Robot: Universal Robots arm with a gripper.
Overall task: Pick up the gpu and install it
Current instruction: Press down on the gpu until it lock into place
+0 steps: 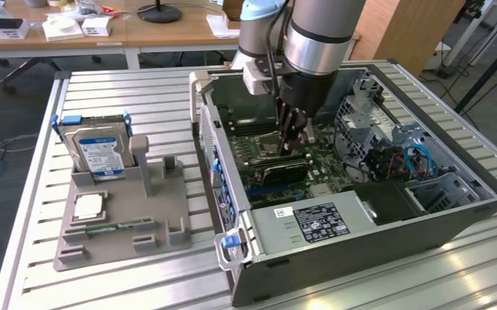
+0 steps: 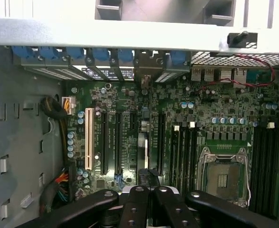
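— Where is the arm right now?

— The arm [image 1: 317,32] comes down from the top of the exterior view, its thick silver and black wrist section close to vertical, with a pale blue joint cover just to the exterior view's left of it.

— And the gripper?

— The gripper [image 1: 294,132] hangs straight down below the wrist, dark and narrow, its tips pointing downward.

— Open or closed?

— Closed. In the wrist view the gripper [image 2: 149,190] shows two black fingers [image 2: 135,209] pressed side by side at the centre, with the outer black linkage bars angling away to either side.
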